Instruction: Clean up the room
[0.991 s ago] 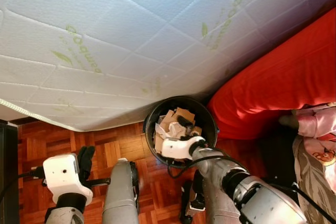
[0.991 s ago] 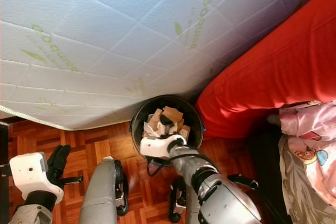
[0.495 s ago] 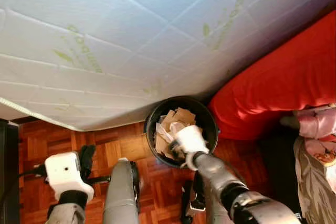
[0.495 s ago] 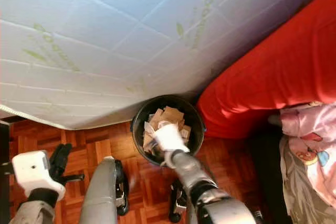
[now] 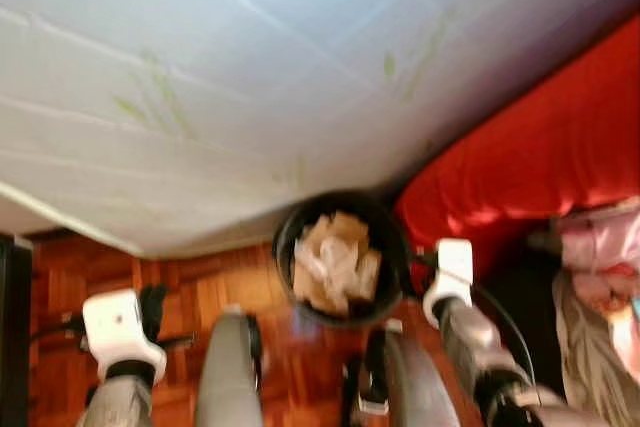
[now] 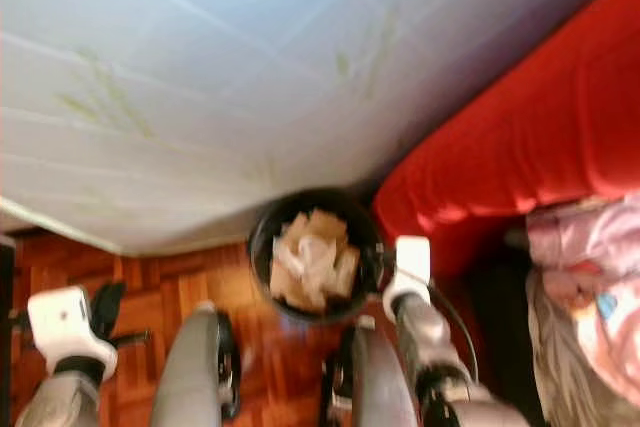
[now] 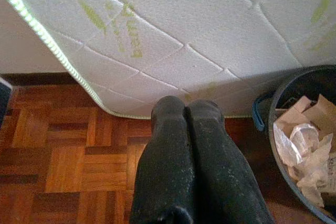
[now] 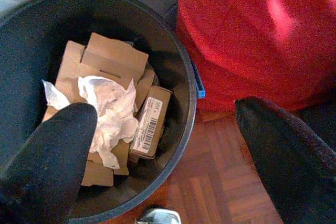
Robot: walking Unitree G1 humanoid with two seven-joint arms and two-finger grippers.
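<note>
Best handled by lifting the right end effector (image 8: 157, 145) straight clear of the black waste bin (image 8: 181, 129), fingers kept well apart, so that the crumpled tissue (image 8: 107, 111) and flattened cardboard boxes (image 8: 105, 61) inside, lying well below the rim, were not dragged back out. Held just beside the bin's rim on the side toward the red bedding (image 5: 540, 152), empty, with the wrist angled down over the parquet floor (image 7: 68, 150). Parked well apart from the bin on its other side: the left end effector (image 7: 191, 166), fingers pressed together on nothing, pointing at the edge of the white mattress (image 7: 210, 30).
</note>
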